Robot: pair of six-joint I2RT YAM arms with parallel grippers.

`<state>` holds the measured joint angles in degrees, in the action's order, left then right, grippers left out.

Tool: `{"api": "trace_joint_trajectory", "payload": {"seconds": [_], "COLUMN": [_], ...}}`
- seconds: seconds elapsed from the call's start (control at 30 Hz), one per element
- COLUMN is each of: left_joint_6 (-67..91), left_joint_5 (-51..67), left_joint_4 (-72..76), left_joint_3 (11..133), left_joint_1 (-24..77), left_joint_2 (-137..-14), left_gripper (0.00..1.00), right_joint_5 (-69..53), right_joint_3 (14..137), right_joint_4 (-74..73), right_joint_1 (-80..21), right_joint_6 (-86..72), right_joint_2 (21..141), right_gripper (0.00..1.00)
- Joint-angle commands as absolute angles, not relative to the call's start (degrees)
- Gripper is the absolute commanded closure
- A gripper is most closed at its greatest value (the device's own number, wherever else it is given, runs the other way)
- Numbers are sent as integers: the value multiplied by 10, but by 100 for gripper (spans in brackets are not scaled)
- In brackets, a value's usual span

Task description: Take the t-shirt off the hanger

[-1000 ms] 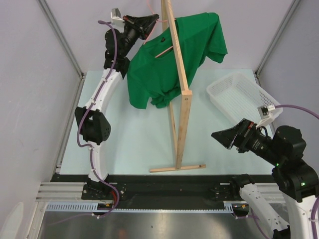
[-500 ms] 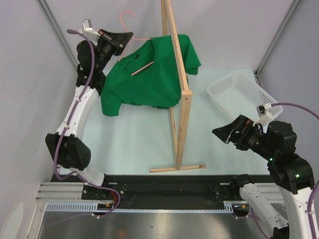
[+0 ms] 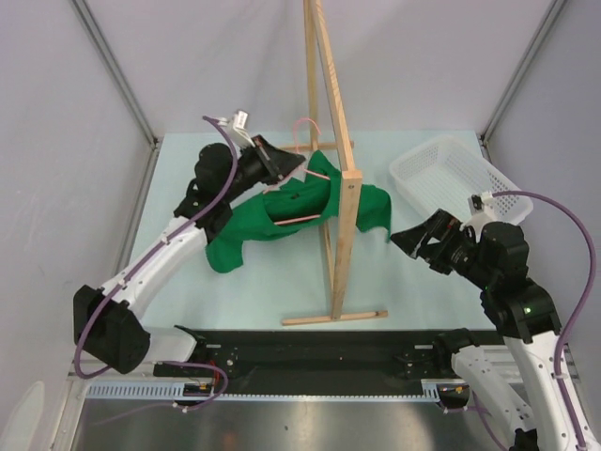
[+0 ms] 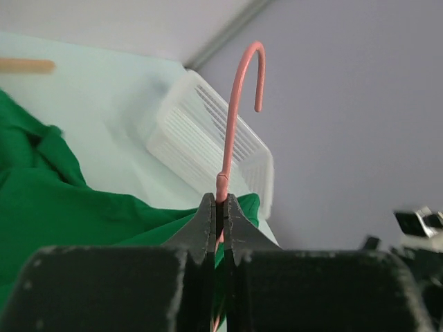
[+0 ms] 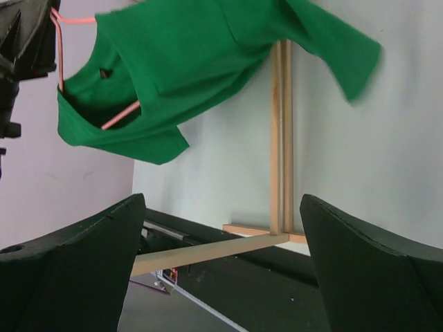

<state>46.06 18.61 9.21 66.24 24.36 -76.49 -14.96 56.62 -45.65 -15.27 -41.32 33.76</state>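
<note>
Hanger neck sits pinched in left claw; right claw gapes.

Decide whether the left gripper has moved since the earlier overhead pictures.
Yes. Against the wooden rack, the left gripper, shut on the hanger, has moved down the picture from its upper end to its middle.

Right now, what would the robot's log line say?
left tool: shut on hanger | t-shirt: on hanger, by wooden rack | right tool: open, holding nothing | step: t-shirt not yet off
</note>
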Motion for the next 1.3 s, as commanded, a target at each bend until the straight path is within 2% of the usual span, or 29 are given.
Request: {"api": "trace_joint_trajectory", "payload": {"seconds": [0.0, 0.07, 0.17, 0.23, 0.47, 0.67, 0.87, 0.93, 1.07, 1.17, 1.27], "left_joint_6": [453, 444, 411, 422, 494, 466, 447, 433, 403, 380, 373], "left_joint_5": [177, 185, 161, 155, 202, 198, 181, 189, 182, 143, 108], "left_joint_4": [147, 129, 31, 8, 91, 94, 106, 96, 72, 42, 40], "left_joint_3": [656, 683, 799, 814, 721, 717, 705, 713, 726, 730, 717], "left_joint_1": [286, 286, 284, 282, 293, 334, 371, 376, 378, 378, 379], "left_joint_2": [-704, -701, -699, -700, -733, -762, -774, -780, -776, -762, -747], "left_gripper": [100, 100, 100, 100, 100, 100, 100, 100, 100, 100, 100], "right_joint_5": [-185, -178, -165, -163, -214, -188, -209, -207, -117, -34, 28], "right_joint_3": [546, 547, 554, 565, 576, 618, 621, 643, 705, 707, 686], "right_joint_4": [-339, -330, -328, -326, -239, -214, -134, -127, -220, -278, -283], "right_joint_1": [-153, -156, -155, -155, -174, -210, -235, -253, -283, -304, -310], "right_joint_6": [-436, -442, -448, -456, -497, -452, -446, -389, -273, -268, -300], "right_joint_2": [352, 346, 341, 352, 404, 446, 518, 537, 574, 564, 542], "right_gripper": [0, 0, 0, 0, 0, 1, 13, 17, 25, 25, 21]}}
